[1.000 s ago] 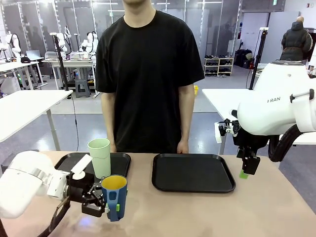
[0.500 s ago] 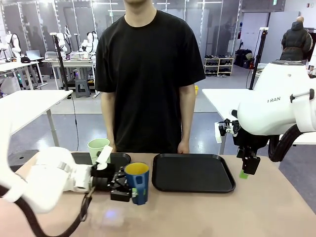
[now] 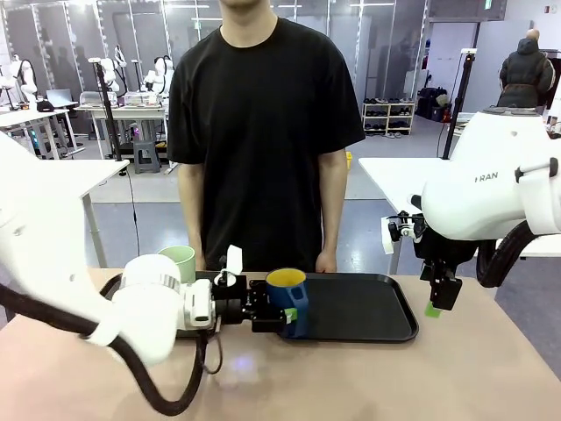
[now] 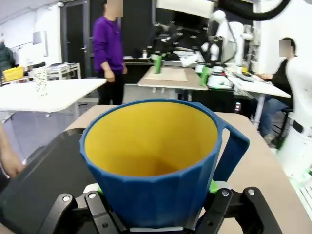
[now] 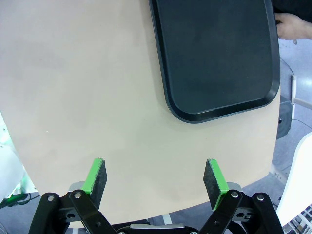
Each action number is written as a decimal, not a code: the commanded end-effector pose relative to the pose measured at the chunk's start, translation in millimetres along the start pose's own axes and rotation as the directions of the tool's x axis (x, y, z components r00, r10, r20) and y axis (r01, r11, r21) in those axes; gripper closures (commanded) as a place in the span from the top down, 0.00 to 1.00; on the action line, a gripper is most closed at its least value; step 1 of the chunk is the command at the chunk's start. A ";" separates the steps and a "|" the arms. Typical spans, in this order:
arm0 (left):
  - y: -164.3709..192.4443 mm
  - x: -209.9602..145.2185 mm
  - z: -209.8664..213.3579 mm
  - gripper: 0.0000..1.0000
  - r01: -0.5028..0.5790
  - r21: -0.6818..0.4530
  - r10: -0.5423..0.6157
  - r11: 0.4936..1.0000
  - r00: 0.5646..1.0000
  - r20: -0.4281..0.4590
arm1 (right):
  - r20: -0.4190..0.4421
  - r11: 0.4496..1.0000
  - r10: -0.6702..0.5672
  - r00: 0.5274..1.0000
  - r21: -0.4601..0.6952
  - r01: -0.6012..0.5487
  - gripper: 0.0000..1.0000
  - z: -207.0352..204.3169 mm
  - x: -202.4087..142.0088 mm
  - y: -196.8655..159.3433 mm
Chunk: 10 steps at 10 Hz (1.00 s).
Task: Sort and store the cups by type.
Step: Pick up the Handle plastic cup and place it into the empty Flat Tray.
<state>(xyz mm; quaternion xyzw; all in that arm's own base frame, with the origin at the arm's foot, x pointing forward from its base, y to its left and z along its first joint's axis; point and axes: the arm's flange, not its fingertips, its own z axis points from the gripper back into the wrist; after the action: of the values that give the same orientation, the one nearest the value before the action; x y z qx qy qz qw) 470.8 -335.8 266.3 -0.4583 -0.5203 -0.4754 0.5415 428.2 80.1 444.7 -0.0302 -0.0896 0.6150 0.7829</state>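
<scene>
right tray (image 3: 368, 307) bare, person's hand (image 3: 325, 261) at its far rim

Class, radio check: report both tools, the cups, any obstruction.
Left tool shut on blue mug at right tray edge. Right tool open, idle. Green tumbler on left tray. Nothing blocking.

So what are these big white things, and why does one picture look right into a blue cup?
They are two robot arms at a table, with a person standing across from them. One camera looks over the table from the robot's side. The other two sit on the arms' wrists, so they see what each hand sees. The left gripper has its fingers shut on the blue mug, yellow inside, at the edge of a black tray; that wrist camera looks straight into it. A green tumbler stands on another tray. The right gripper is open, holding nothing, above the table.
</scene>
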 end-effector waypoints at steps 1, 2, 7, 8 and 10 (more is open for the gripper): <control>8.7 -8.5 -23.6 0.73 0.073 0.111 -0.073 0.991 0.997 -0.008 | 0.002 1.000 -0.011 1.000 -0.009 0.011 1.00 0.3 0.0 -0.2; 10.4 -9.1 -32.0 0.73 0.066 0.119 -0.068 0.991 0.998 0.009 | 0.002 1.000 -0.011 1.000 -0.009 0.011 1.00 0.3 0.0 -0.2; 31.2 14.0 -30.9 0.73 0.006 0.119 -0.009 0.993 1.000 0.030 | 0.002 1.000 -0.011 1.000 -0.009 0.011 1.00 0.3 0.0 -0.2; 31.2 14.0 -30.9 0.73 0.006 0.119 -0.009 0.993 1.000 0.030 | 0.002 1.000 -0.011 1.000 -0.009 0.011 1.00 0.3 0.0 -0.2; 34.6 10.8 -34.8 0.73 -0.007 0.118 0.004 0.993 1.000 0.030 | 0.002 1.000 -0.011 1.000 -0.009 0.011 1.00 0.3 0.0 -0.2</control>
<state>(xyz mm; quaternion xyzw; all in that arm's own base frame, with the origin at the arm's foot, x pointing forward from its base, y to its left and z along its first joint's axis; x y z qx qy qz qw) 510.6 -364.7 276.2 -0.4357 -0.5554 -0.4318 0.5615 428.3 80.0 444.7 -0.0302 -0.0896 0.6149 0.7829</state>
